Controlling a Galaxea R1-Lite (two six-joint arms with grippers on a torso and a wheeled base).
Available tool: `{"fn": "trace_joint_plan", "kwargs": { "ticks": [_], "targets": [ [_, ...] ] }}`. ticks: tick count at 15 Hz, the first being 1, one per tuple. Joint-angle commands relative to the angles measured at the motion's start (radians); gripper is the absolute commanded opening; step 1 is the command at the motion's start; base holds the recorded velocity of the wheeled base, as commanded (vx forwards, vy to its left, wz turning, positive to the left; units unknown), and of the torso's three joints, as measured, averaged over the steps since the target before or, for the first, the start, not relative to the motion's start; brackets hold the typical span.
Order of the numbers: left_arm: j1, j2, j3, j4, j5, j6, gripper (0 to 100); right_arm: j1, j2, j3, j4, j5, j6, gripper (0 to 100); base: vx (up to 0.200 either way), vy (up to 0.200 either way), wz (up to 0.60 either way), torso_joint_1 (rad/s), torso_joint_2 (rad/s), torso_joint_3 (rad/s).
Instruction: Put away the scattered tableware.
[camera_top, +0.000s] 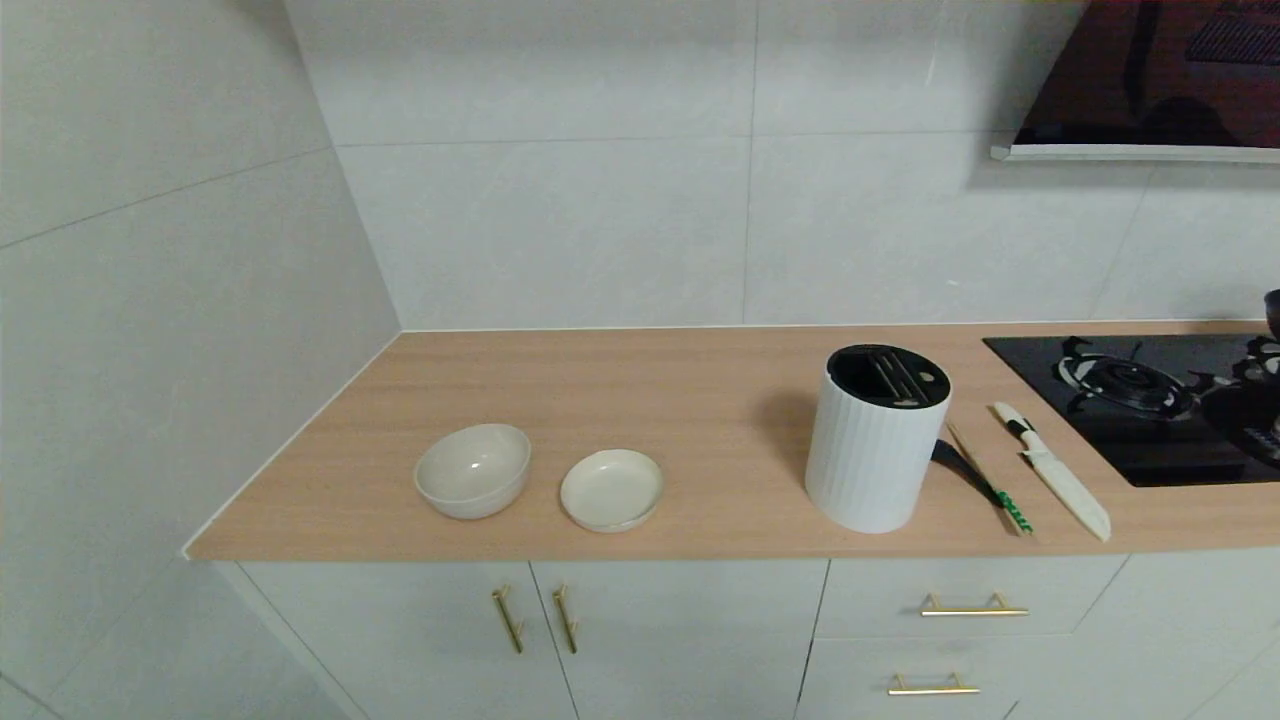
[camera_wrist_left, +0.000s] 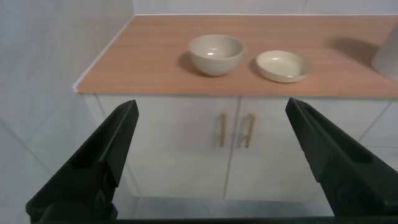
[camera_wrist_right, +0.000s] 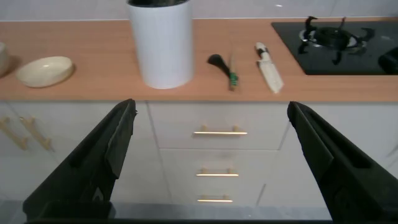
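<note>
Knife (camera_top: 1050, 469) and chopsticks (camera_top: 1008, 506) lie right of holder (camera_top: 873, 450), long axes near-to-far, closest to right fingers (camera_wrist_right: 102, 162); these and left fingers (camera_wrist_left: 99, 162) spread wide.

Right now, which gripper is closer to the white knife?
Right. The right gripper hangs before the drawers, with the white knife on the counter above them. The left gripper faces the cabinet doors below the bowl, far to the knife's left.
</note>
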Motion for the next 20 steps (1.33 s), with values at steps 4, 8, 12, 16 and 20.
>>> {"fn": "trace_joint_plan", "kwargs": {
  "ticks": [4,8,12,16,20],
  "targets": [
    [0.001,0.000,0.000,0.000,0.001,0.000,100,0.001,0.001,-0.001,0.000,0.000,0.001,100,0.000,0.200,0.00,0.001,0.00,0.005],
    [0.001,0.000,0.000,0.000,0.001,0.000,100,0.000,0.001,0.000,0.000,0.000,0.001,100,0.000,0.200,0.00,0.002,0.00,0.001],
    [0.001,0.000,0.000,0.000,0.001,0.001,100,0.001,0.001,0.000,0.000,0.000,0.001,100,0.000,0.200,0.00,-0.005,0.01,0.001],
    [0.001,0.000,0.000,0.000,-0.001,0.001,100,0.001,0.001,-0.001,0.000,0.000,0.001,100,0.000,0.100,0.00,0.001,0.00,0.006],
    [0.001,0.000,0.000,0.000,0.001,0.001,100,0.000,0.001,0.000,0.000,0.000,0.001,100,0.000,0.000,0.00,0.000,0.00,0.000]
  ]
}}
